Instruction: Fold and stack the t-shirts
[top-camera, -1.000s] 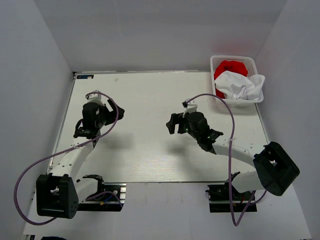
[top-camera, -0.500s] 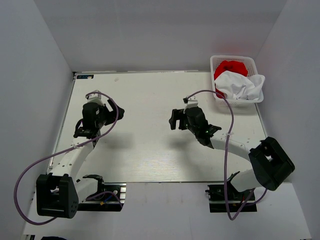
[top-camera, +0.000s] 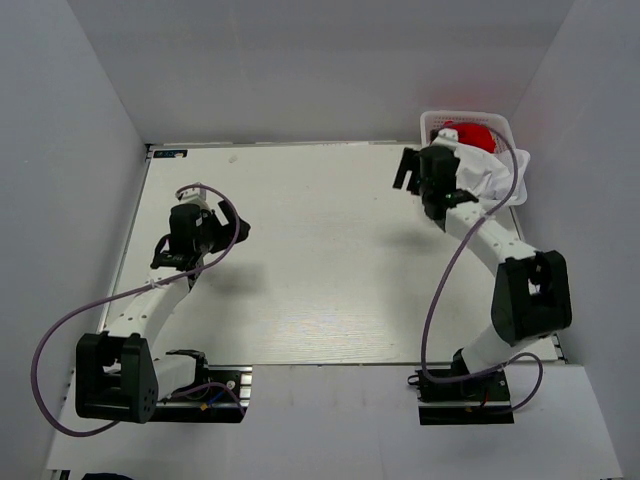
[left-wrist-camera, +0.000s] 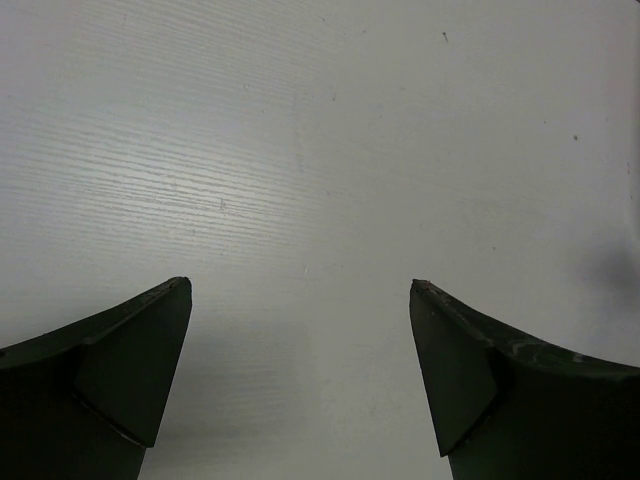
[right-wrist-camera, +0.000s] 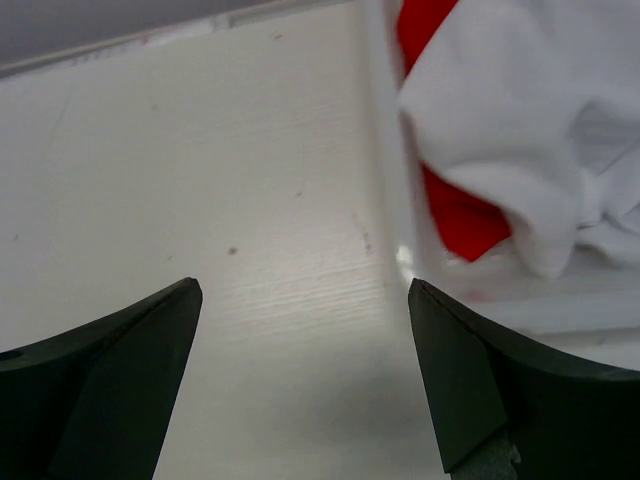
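Nearest, the left fingers (left-wrist-camera: 120, 345) hang spread wide above the tabletop (left-wrist-camera: 320, 150), holding nothing. Farther back, the right fingers (right-wrist-camera: 110, 350) also stand apart and empty, just beside the white mesh basket (top-camera: 507, 124) at the far right corner, where the white t-shirt (right-wrist-camera: 520, 110) lies crumpled over the red t-shirt (right-wrist-camera: 455, 215).

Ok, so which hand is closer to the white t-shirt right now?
Right. The right hand hovers just left of the basket holding the white t-shirt; the left hand is over the table far to its left.
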